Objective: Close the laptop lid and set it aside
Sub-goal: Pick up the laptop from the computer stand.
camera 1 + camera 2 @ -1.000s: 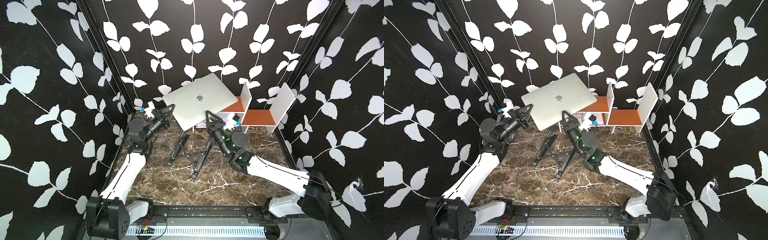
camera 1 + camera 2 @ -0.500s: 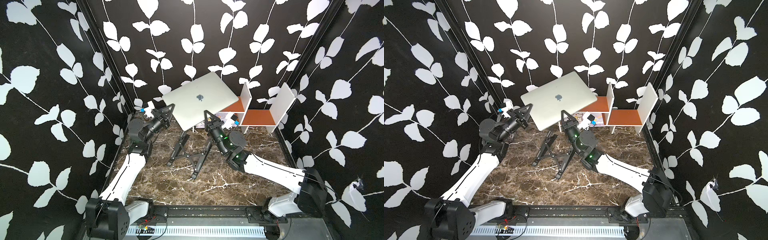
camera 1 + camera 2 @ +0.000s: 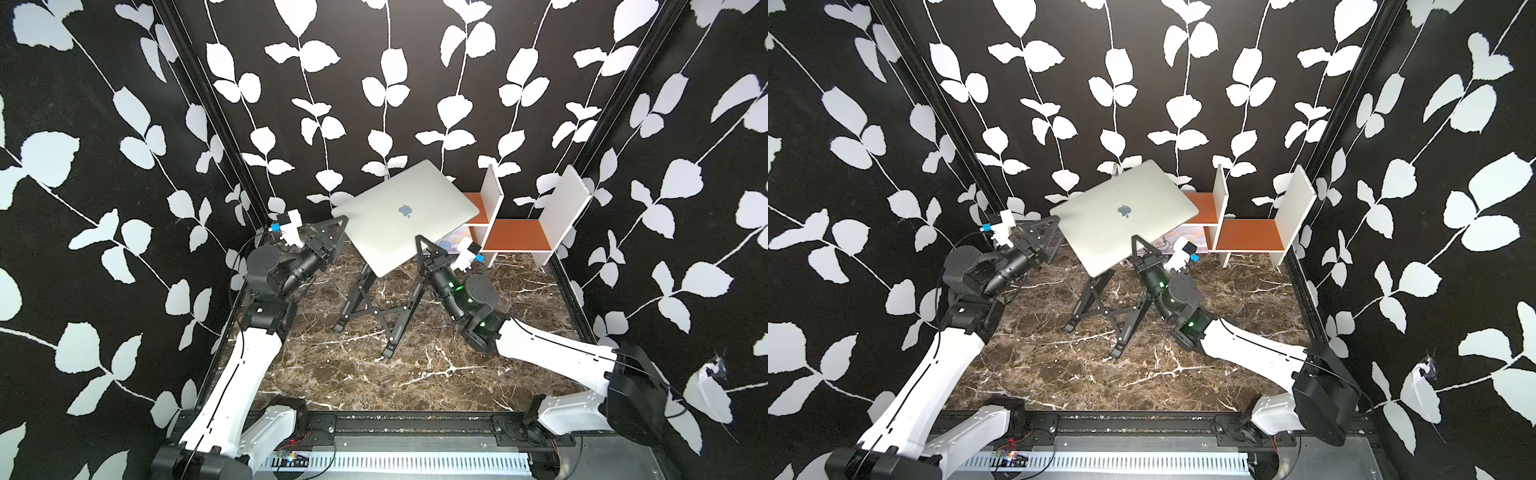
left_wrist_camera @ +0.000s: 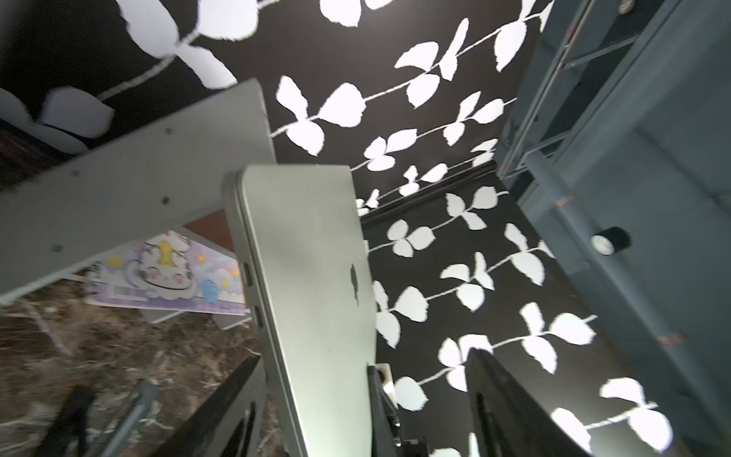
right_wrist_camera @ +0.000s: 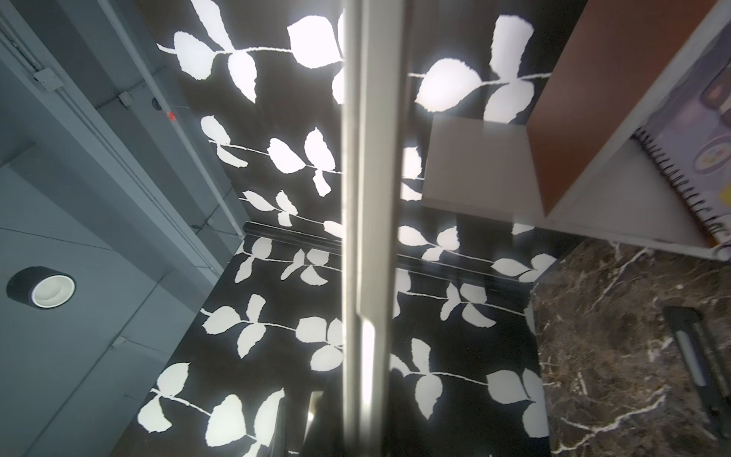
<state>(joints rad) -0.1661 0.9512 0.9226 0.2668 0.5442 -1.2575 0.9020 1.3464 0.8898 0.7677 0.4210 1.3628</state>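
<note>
The silver-grey laptop (image 3: 390, 232) (image 3: 1113, 232) is up in the air above the black stand, tilted, with the laptop lid (image 3: 415, 195) closed and its apple logo facing up. My right gripper (image 3: 422, 243) (image 3: 1137, 243) is shut on the laptop's near right edge, which runs down the middle of the right wrist view as a pale strip (image 5: 372, 198). My left gripper (image 3: 334, 235) (image 3: 1044, 235) stands open at the laptop's left corner. In the left wrist view the laptop's edge (image 4: 308, 277) lies between the two spread fingers (image 4: 237, 415), untouched.
A black folding X-frame stand (image 3: 374, 307) (image 3: 1100, 307) sits on the marble floor under the laptop. A white shelf with orange-brown boards (image 3: 515, 239) (image 3: 1246, 239) stands at the back right, with a cartoon-covered spiral notebook (image 4: 166, 273) (image 5: 692, 158) below it. Patterned walls close in on three sides.
My left gripper has opened and let go of the laptop's left corner. The right gripper stayed closed on the near edge. The laptop has dipped slightly.
</note>
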